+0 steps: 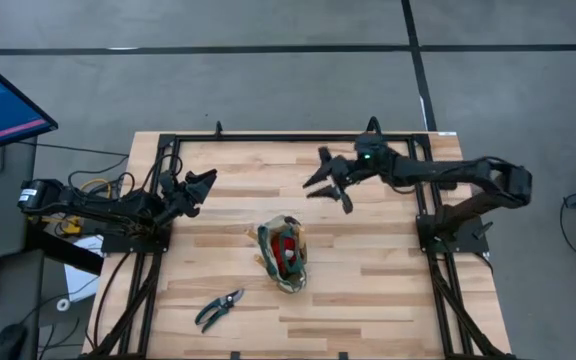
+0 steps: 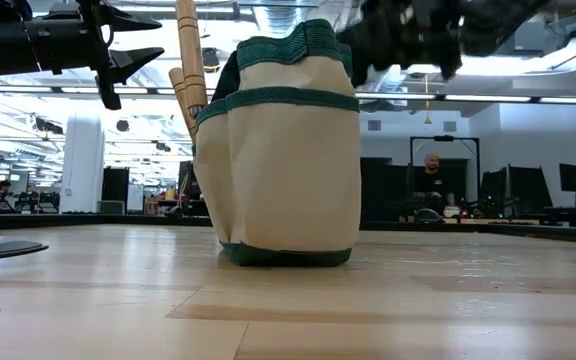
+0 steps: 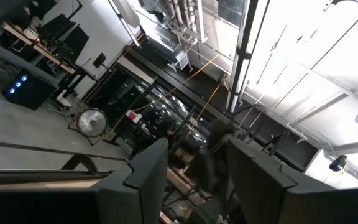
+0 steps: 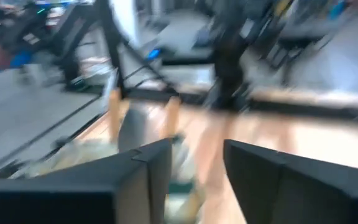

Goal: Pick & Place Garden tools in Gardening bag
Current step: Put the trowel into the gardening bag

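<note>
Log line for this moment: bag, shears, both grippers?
olive-and-tan fabric gardening bag: mid-table, wooden handles and a red item inside | dark-handled pruning shears: on table, outside bag | left gripper: open, empty | right gripper: open, empty

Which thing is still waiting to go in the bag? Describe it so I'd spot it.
Start at the pale wooden table, then find the olive-and-tan fabric gardening bag at its middle. Near the front edge on the left arm's side lie dark-handled pruning shears, the only tool lying loose.
</note>
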Available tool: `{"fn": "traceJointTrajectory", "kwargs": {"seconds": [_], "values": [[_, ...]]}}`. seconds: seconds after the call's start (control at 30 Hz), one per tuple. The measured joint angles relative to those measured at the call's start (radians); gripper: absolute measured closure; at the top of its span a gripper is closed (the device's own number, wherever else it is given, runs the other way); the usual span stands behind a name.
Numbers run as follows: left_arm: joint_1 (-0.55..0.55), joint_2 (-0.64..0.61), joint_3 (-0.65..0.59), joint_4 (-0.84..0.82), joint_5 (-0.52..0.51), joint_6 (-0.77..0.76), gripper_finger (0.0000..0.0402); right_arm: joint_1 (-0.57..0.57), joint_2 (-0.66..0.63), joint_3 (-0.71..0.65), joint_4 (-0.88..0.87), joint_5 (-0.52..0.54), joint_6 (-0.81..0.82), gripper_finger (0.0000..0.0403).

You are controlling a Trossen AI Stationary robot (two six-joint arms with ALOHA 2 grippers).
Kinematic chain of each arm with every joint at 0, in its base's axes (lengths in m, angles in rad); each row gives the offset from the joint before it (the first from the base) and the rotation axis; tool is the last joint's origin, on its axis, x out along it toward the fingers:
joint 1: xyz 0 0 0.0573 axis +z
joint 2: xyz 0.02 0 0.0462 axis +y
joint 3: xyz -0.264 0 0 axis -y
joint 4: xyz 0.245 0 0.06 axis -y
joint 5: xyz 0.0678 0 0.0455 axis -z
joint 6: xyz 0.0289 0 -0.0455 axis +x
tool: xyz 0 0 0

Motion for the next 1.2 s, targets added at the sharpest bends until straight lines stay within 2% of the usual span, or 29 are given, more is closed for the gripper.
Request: {"fn": "traceJointTrajectory", "kwargs": {"seconds": [0.1, 0.2, 0.27, 0.43, 0.7, 1.2], "values": [[0.000, 0.000, 0.000, 0.000, 0.000, 0.000, 0.0236, 0.028, -0.028, 0.044, 0.000, 0.081, -0.018, 0.0325], [0.000, 0.000, 0.000, 0.000, 0.000, 0.000, 0.0236, 0.072, -0.009, 0.096, -0.004, 0.081, -0.018, 0.0379], [0.000, 0.000, 0.000, 0.000, 0.000, 0.000, 0.0236, 0.107, 0.018, 0.131, -0.002, 0.081, -0.017, 0.0396], [0.000, 0.000, 0.000, 0.000, 0.000, 0.000, 0.0236, 0.177, 0.095, 0.210, -0.015, 0.083, -0.010, 0.0391], [0.000, 0.000, 0.000, 0.000, 0.000, 0.000, 0.0236, 0.208, 0.183, 0.251, -0.027, 0.085, 0.020, 0.0400], [0.000, 0.000, 0.000, 0.000, 0.000, 0.000, 0.0236, 0.217, 0.194, 0.249, -0.185, 0.087, -0.004, 0.0402]]}}
